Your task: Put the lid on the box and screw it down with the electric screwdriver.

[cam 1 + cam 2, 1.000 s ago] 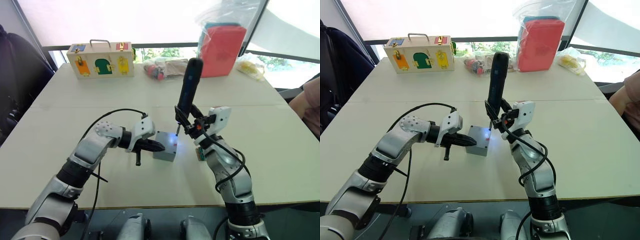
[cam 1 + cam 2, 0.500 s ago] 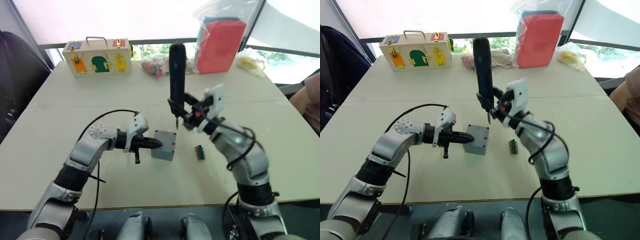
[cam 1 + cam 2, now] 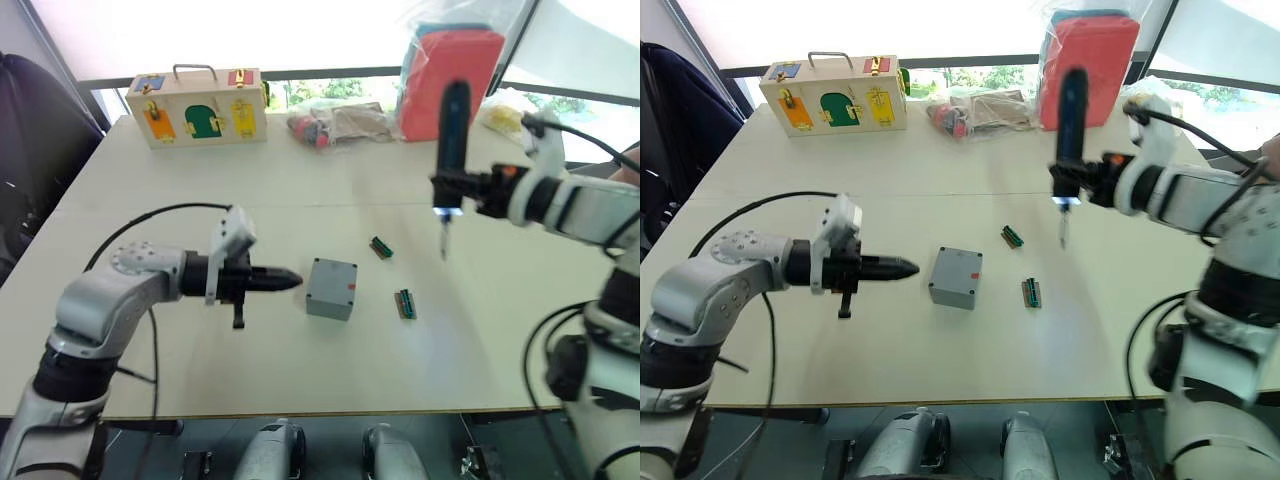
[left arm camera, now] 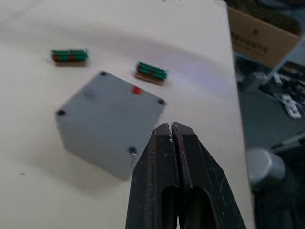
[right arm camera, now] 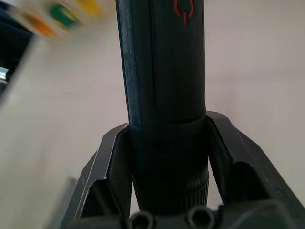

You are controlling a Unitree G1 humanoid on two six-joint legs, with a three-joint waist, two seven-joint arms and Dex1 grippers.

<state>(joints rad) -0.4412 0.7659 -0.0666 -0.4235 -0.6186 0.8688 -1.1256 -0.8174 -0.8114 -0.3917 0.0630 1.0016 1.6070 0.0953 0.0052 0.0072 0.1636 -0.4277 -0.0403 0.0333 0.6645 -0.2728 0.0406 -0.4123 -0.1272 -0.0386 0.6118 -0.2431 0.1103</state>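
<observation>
Two grippers: left gripper [image 3: 290,279] pressed together, empty, just left of box.
Box [image 3: 332,289]: mid-table, lid [image 4: 110,112] seated; rigid, light, could slide.
Right gripper [image 5: 167,143]: pinching electric screwdriver [image 3: 450,135] upright; slim, smooth barrel, hold low.

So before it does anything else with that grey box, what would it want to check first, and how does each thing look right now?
1. Lid seated on the box: ok, it sits flush.
2. Screws in the corner holes: cannot tell.
3. Electric screwdriver gripped by the right end effector: ok, upright, bit down.
4. Bit over the box: not ok, it hangs off to the robot's right.
5. Left end effector steadying the box: not ok, shut and apart from it.
6. Green blocks clear of the box: ok.
</observation>
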